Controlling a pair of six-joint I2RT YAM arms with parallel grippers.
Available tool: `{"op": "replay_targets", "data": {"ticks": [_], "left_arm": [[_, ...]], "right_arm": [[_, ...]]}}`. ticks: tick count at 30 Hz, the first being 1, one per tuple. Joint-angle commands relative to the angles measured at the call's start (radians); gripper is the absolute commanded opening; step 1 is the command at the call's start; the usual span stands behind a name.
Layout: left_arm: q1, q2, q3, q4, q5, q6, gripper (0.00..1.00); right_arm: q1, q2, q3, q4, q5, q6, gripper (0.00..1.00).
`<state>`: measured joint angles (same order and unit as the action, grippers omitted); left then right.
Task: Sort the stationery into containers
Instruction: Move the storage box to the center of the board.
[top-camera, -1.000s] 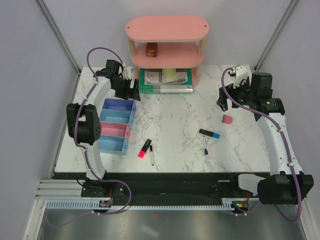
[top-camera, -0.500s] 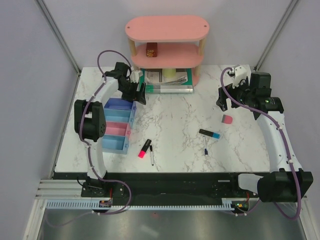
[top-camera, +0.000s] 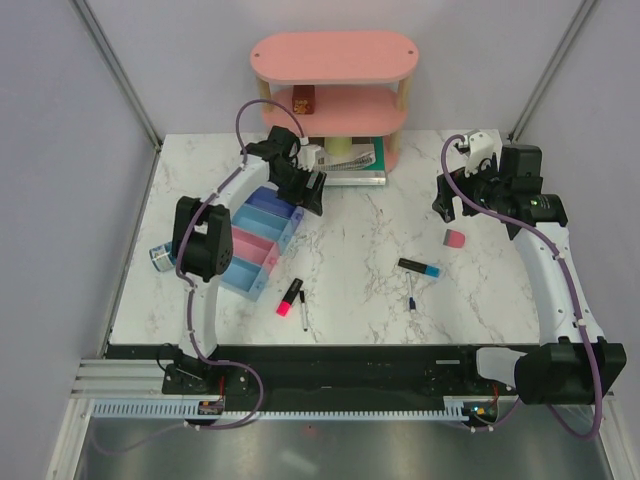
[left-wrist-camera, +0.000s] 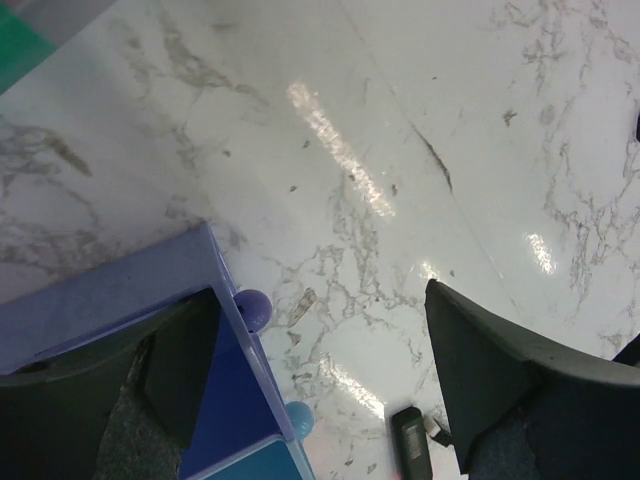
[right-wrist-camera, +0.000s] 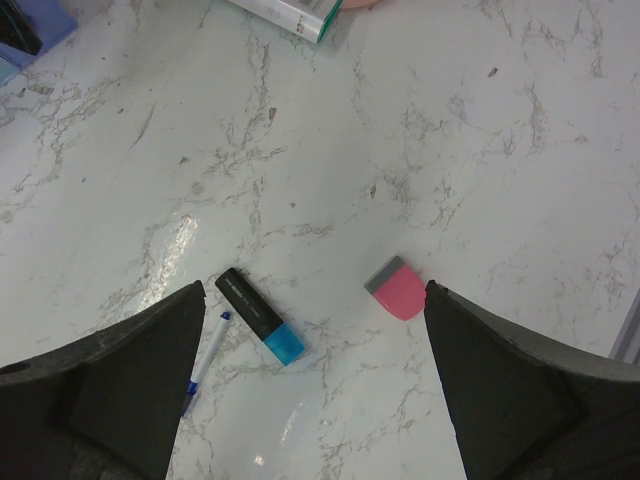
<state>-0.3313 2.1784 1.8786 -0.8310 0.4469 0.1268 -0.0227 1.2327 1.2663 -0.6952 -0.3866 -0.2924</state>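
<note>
The containers (top-camera: 262, 240), a row of joined trays, lie slanted at the left of the table. My left gripper (top-camera: 305, 185) hangs open over their far end. In the left wrist view one of its fingers (left-wrist-camera: 100, 395) is down inside the purple-blue tray (left-wrist-camera: 120, 300), with the tray's wall between the jaws. The pink highlighter (top-camera: 290, 297) and a thin pen (top-camera: 303, 310) lie near the front. The black-and-blue highlighter (right-wrist-camera: 260, 317), another pen (right-wrist-camera: 205, 355) and the pink eraser (right-wrist-camera: 400, 290) lie under my open right gripper (right-wrist-camera: 315, 400). A blue tape roll (top-camera: 160, 258) sits at the left edge.
The pink oval shelf (top-camera: 335, 55) stands at the back with a brown box (top-camera: 303, 100) on its middle level. Green books (top-camera: 350, 165) lie under it. Grey walls and frame posts close in the table's sides.
My left arm swung right, and the row of trays turned with it from square to slanted. The tape roll came into sight at the left edge. The right arm stayed still.
</note>
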Motion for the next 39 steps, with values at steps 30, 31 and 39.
{"op": "replay_targets", "data": {"ticks": [30,31,39], "left_arm": [[-0.293,-0.066,0.013,-0.117,0.246,0.246,0.85],[-0.296,-0.068,0.014,-0.115,0.251,0.246,0.85],[-0.295,-0.169,0.066,0.004,0.165,0.198,0.91]], "right_arm": [[-0.002,-0.007,0.051,0.0,-0.037,0.015,0.98],[-0.002,-0.007,0.051,0.002,-0.041,0.018,0.98],[0.0,0.002,0.033,0.002,-0.074,0.012,0.98]]}}
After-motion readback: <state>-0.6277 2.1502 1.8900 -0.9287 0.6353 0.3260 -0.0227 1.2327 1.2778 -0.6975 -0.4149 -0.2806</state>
